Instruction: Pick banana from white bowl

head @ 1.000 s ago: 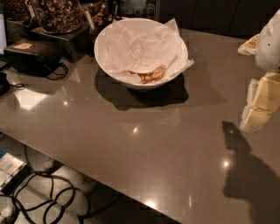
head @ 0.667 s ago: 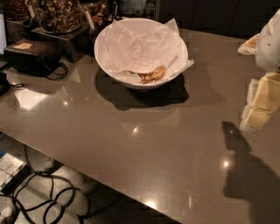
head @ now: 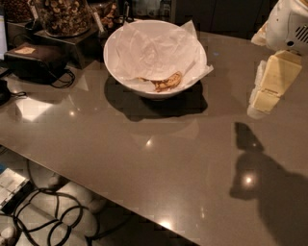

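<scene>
The white bowl (head: 144,89) stands on the grey counter at upper middle, lined with crumpled white paper (head: 154,48). The banana (head: 167,82), brown-spotted, lies at the bottom of the bowl near its front wall, partly hidden by the rim. My gripper (head: 263,100) hangs at the right edge of the view, well to the right of the bowl and above the counter, with nothing seen in it.
Glass jars of nuts (head: 62,14) stand on a dark stand at the upper left. A black box with a cable (head: 33,62) sits left of the bowl. The counter's front edge (head: 120,204) runs diagonally; cables lie on the floor below.
</scene>
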`<state>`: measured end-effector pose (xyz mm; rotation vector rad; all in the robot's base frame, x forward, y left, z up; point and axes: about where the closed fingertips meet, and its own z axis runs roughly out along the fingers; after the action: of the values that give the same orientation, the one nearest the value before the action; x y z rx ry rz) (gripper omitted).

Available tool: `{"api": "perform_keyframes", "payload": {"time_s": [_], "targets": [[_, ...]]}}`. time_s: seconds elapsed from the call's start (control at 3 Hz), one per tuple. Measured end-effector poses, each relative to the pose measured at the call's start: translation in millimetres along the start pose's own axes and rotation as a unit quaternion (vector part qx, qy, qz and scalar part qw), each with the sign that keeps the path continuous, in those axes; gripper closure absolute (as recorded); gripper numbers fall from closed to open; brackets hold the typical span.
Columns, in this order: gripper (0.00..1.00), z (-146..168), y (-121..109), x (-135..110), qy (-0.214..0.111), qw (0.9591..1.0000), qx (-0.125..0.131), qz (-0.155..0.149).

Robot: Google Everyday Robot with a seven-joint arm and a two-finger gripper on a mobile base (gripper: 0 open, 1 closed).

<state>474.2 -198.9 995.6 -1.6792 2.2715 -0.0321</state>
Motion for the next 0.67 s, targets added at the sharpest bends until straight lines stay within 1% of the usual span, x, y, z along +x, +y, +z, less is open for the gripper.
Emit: {"api": "perform_keyframes", "payload": {"time_s": [0.33, 0.67], "targets": [[0.0, -1, -12, -18, -0.014, 0.9996, 0.018, -0.015], [0.0, 0, -24, -43, -0.014, 0.9987, 0.029, -0.04]]}}
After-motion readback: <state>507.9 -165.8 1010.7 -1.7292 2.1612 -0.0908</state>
